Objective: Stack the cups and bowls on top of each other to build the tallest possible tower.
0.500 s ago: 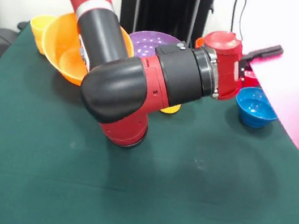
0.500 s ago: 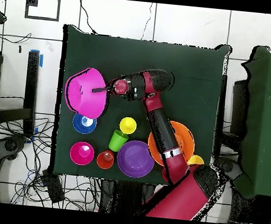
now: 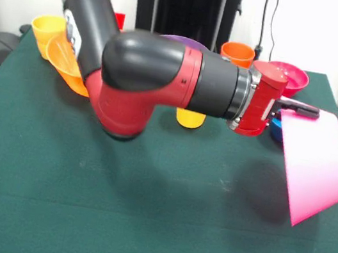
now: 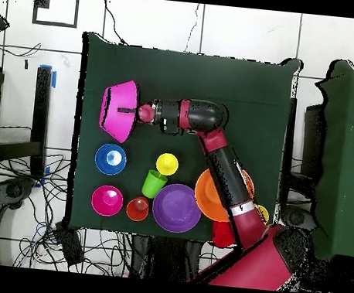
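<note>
End effector (image 3: 301,111) clamped on rim of hot pink bowl (image 3: 315,165), bowl held tipped on its side in the air above the green tabletop (image 3: 139,225), clear of it. Arm (image 3: 162,86) stretched out level across the tabletop, wrist horizontal, passing over orange bowl (image 4: 210,195). Blue bowl (image 4: 110,159), crimson bowl (image 4: 106,200), purple bowl (image 4: 176,207), green cup (image 4: 154,183), yellow cup (image 4: 167,164) and red cup (image 4: 137,209) resting unstacked on tabletop.

Hot pink bowl (image 3: 314,167), blue bowl (image 4: 110,159), green tabletop (image 3: 47,197).
</note>
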